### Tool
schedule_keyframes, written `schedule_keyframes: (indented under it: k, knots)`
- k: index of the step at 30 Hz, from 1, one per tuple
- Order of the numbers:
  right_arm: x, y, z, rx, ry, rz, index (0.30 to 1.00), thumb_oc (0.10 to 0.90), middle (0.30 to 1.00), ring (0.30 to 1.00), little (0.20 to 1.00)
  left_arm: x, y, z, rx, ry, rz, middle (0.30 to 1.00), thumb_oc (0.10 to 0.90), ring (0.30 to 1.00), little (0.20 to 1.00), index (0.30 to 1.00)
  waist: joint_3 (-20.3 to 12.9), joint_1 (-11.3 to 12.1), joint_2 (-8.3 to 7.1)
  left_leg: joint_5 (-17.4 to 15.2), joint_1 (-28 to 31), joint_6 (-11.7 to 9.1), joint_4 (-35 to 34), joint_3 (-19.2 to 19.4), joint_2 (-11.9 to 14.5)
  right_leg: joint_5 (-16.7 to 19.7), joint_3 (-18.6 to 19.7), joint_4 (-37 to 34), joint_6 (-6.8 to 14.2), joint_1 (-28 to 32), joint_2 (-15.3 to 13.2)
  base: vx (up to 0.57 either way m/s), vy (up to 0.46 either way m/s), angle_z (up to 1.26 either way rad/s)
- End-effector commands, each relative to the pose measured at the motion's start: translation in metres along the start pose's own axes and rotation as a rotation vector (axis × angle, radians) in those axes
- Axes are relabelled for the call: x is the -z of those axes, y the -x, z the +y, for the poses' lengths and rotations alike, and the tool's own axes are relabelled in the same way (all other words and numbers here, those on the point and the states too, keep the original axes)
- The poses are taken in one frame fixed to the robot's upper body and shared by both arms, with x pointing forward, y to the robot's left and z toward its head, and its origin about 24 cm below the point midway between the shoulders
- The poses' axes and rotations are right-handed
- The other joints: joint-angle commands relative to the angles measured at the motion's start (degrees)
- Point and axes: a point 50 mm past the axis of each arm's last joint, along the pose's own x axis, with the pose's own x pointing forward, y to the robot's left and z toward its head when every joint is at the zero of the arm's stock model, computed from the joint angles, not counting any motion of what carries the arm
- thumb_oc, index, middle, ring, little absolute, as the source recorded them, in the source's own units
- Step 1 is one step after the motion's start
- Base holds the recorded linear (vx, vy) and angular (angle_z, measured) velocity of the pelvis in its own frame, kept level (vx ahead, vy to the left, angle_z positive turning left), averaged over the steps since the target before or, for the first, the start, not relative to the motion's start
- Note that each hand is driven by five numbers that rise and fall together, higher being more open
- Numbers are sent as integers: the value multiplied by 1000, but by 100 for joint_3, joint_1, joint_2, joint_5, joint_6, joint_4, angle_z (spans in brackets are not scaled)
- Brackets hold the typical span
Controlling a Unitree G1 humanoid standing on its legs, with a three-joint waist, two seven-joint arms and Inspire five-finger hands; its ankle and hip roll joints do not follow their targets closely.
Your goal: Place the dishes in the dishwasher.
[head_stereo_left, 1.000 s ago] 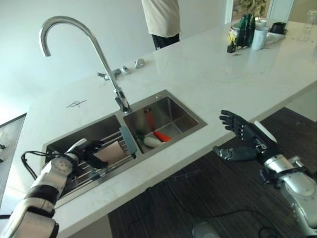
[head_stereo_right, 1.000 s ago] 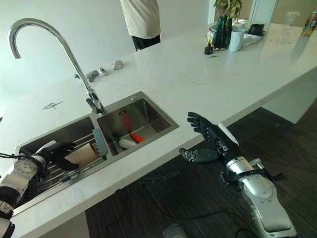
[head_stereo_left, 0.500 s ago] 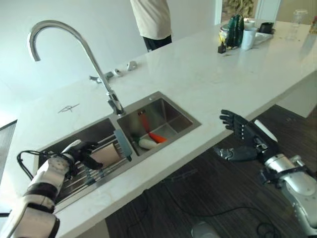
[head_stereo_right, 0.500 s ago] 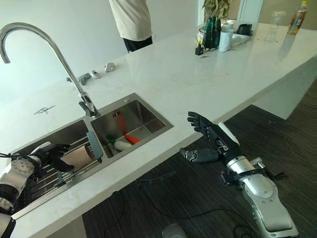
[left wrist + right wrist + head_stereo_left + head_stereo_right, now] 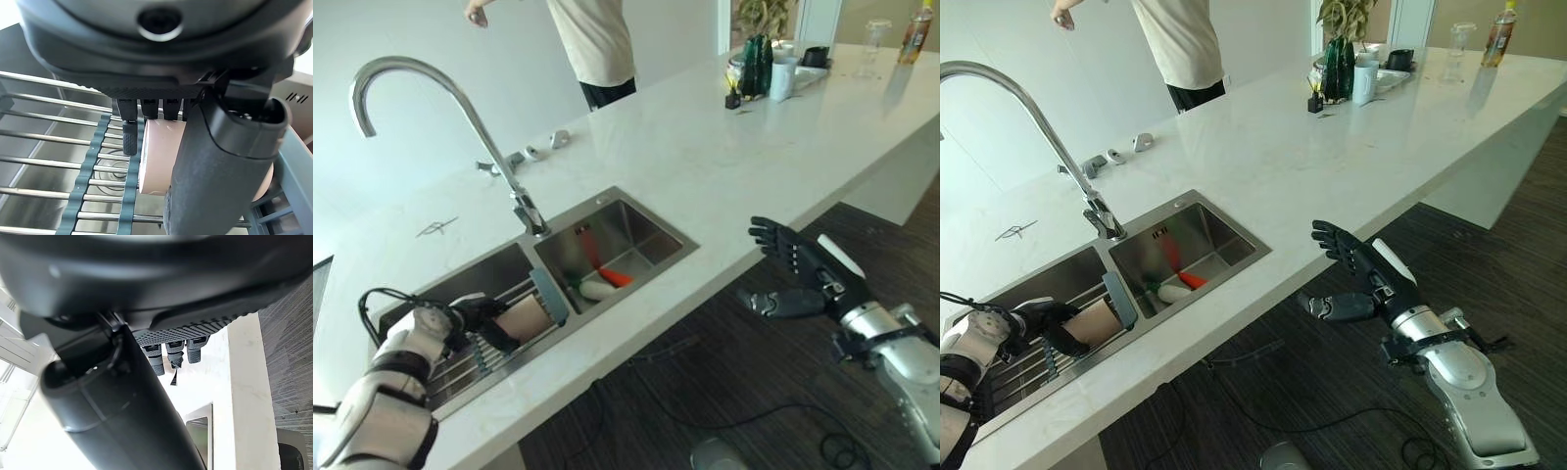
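Note:
A pale pink cup (image 5: 525,315) lies on its side on the wire rack (image 5: 470,360) in the sink's left basin. My left hand (image 5: 468,315) is closing on it. In the left wrist view my fingers (image 5: 129,139) curl over the cup (image 5: 157,159) and the thumb (image 5: 220,171) crosses its front. In the right basin (image 5: 651,230) lie an orange-red utensil (image 5: 614,277) and a white piece (image 5: 597,290). My right hand (image 5: 803,276) hovers open off the counter's front edge, above the dark floor, holding nothing.
A tall curved faucet (image 5: 494,147) rises behind the divider between the basins. A person (image 5: 595,39) stands at the counter's far side. A mug (image 5: 781,78), a dark green bottle (image 5: 759,51) and other small items cluster at the far right of the white counter (image 5: 724,157).
The camera has shifted, so the whole scene sits differently. The left hand has begun closing round the cup on the rack, and the right hand holds its open pose.

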Motion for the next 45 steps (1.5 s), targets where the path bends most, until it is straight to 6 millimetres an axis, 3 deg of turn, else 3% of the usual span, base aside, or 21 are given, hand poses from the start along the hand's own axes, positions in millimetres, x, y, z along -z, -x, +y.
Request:
schedule_keyframes:
  k: [1, 7, 10, 13, 20, 22, 23, 28, 36, 43, 45]
  knots:
    - [-60, -12, -11, 40, 38, -330, 900, 800, 900, 900, 900, -5, 4, 11, -42, -53, -19, 300, 400, 300, 300, 300, -232, -8, -215, -999, -607, 405, 1164, -333, 73, 254, -434, -856, 482, 652, -183, 0, 0, 0]
    - [-53, -2, -12, 60, 25, -321, 900, 800, 900, 900, 900, -33, 15, 31, -241, -56, -201, 300, 400, 300, 300, 300, -191, 48, -255, -992, -640, 425, 1164, -412, 43, 281, -453, -856, 462, 665, -164, 2, -3, -1]
    - [-48, 5, -15, 97, 25, -317, 900, 800, 900, 900, 900, -55, 31, 43, -442, -50, -380, 300, 400, 300, 300, 300, -136, 188, -304, -969, -698, 428, 1164, -541, 14, 244, -545, -856, 441, 682, -204, -11, -9, 4]
    - [-43, 10, -17, 140, 21, -307, 900, 800, 900, 900, 900, -60, 50, 52, -612, 10, -504, 300, 400, 300, 300, 300, -119, 353, -362, -970, -742, 429, 1164, -676, -25, 218, -619, -856, 431, 707, -249, -3, -28, 20]
    - [-37, 21, -25, 237, -4, -287, 900, 800, 900, 900, 900, -57, 113, 77, -1012, 124, -746, 300, 400, 300, 300, 300, -154, 720, -520, -881, -904, 364, 1164, -993, -76, 212, -798, -856, 380, 722, -327, 5, -58, 28]
    - [-41, 22, -28, 286, -10, -298, 900, 800, 900, 900, 900, -58, 157, 94, -1228, 159, -843, 300, 400, 300, 300, 300, -197, 916, -553, -838, -1007, 325, 1164, -1184, -92, 178, -866, -856, 338, 712, -323, 11, -81, 26]
    - [-43, 22, -29, 303, -12, -302, 900, 800, 900, 900, 900, -60, 170, 96, -1269, 187, -881, 300, 400, 300, 300, 300, -203, 980, -569, -831, -1031, 314, 1164, -1250, -100, 163, -898, -856, 331, 716, -328, -6, -77, 27]
    - [-50, 24, -28, 372, -34, -352, 900, 800, 900, 900, 900, -54, 205, 78, -1417, 291, -1051, 300, 400, 300, 300, 300, -203, 1276, -657, -759, -1145, 257, 1164, -1550, -113, 73, -1104, -856, 256, 779, -342, -12, -88, 35]
    - [-69, 29, -24, 465, -69, -511, 900, 800, 900, 900, 900, -64, 219, 31, -1417, 305, -1270, 300, 400, 300, 300, 300, -153, 1671, -720, -574, -1348, 143, 1164, -1951, -65, -107, -1472, -856, 84, 905, -295, -26, -102, 34]
    - [-76, 21, -12, 426, -83, -541, 900, 800, 900, 900, 900, -53, 224, 4, -1424, 416, -1301, 300, 400, 300, 300, 300, 87, 2298, -689, -110, -1794, -212, 1164, -2514, 140, -271, -1978, -856, -99, 981, -266, -52, -102, 48]
    - [-77, 21, -12, 431, -69, -545, 900, 800, 900, 900, 900, -49, 226, 1, -1406, 463, -1320, 300, 400, 300, 300, 300, 199, 2401, -630, 51, -1965, -319, 1164, -2447, 284, -279, -2166, -856, -128, 983, -316, -155, 5, 61]
